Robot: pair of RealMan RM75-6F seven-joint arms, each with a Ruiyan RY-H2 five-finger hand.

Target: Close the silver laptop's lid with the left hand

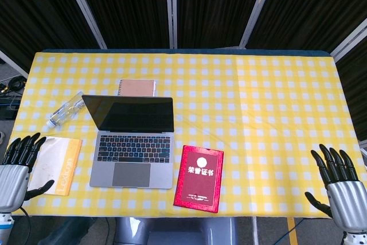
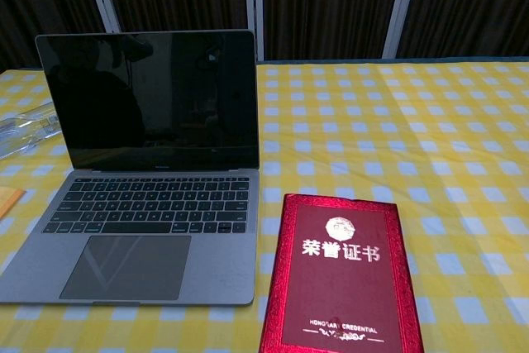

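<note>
The silver laptop (image 1: 133, 150) (image 2: 140, 229) stands open on the yellow checked table, its dark screen (image 1: 129, 113) (image 2: 153, 98) upright and facing me. My left hand (image 1: 16, 171) hovers at the table's near left corner, well left of the laptop, fingers spread and holding nothing. My right hand (image 1: 339, 183) sits at the near right corner, far from the laptop, fingers also spread and empty. Neither hand shows in the chest view.
A red certificate folder (image 1: 199, 178) (image 2: 343, 274) lies right of the laptop. A yellow booklet (image 1: 54, 166) lies between my left hand and the laptop. A clear plastic bottle (image 1: 64, 111) and a pink spiral notebook (image 1: 137, 88) lie behind the laptop.
</note>
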